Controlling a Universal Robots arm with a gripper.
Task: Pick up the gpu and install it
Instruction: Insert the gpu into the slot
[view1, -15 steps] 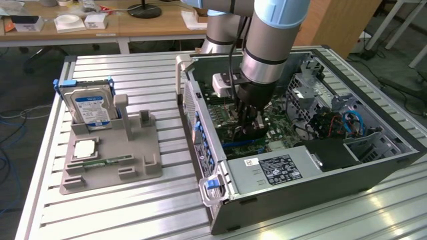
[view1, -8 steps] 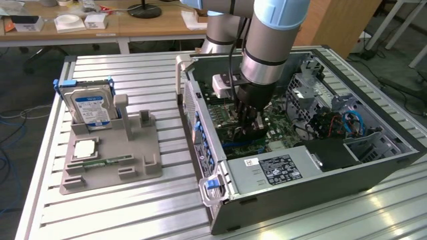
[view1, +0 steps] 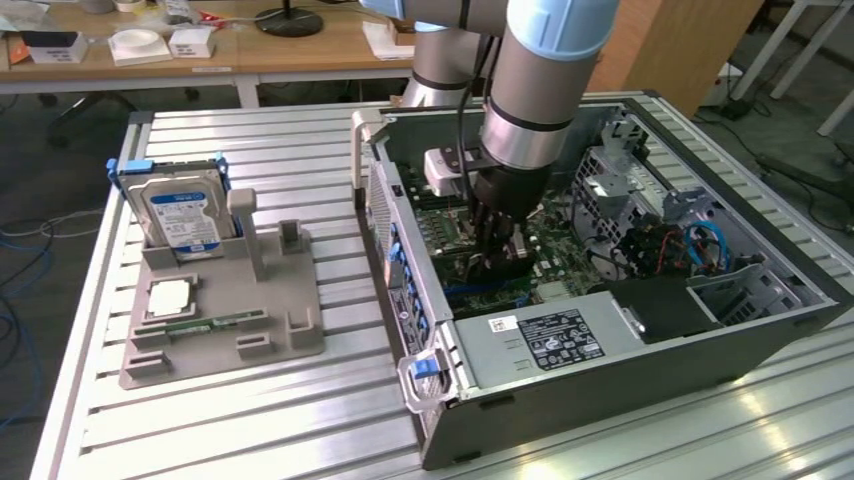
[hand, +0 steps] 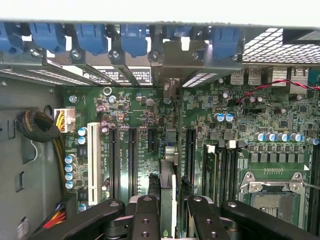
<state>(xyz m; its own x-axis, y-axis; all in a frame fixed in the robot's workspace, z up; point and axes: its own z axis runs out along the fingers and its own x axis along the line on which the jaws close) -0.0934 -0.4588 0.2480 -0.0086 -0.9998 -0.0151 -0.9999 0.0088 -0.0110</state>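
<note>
A: Reaching down into the open computer case (view1: 641, 390), centre of the exterior view, the gripper (view1: 497, 255) hangs vertical, I'd say to bring the gpu (hand: 168, 185) down edge-first.

B: Jaws pinching it, just above the motherboard (hand: 125, 112). On the exterior view's left, the tray (view1: 220, 300) holds the hard drive (view1: 180, 215) and memory stick (view1: 200, 327).

gpu (hand: 167, 175): a dark shroud is seen beside a green board edge and pale metal.
gripper (hand: 168, 205): fingers are finished in matte black, dotted with small round holes.
motherboard (hand: 145, 107): deep green, speckled with blue, silver-topped capacitors; one white slot is set among black ones.
clips (hand: 90, 37): coloured bright blue.
computer case (view1: 614, 395): dark grey metal.
hard drive (view1: 184, 215): silver, labelled in blue and white.
table (view1: 267, 430): silver, ribbed in parallel lines.
</note>
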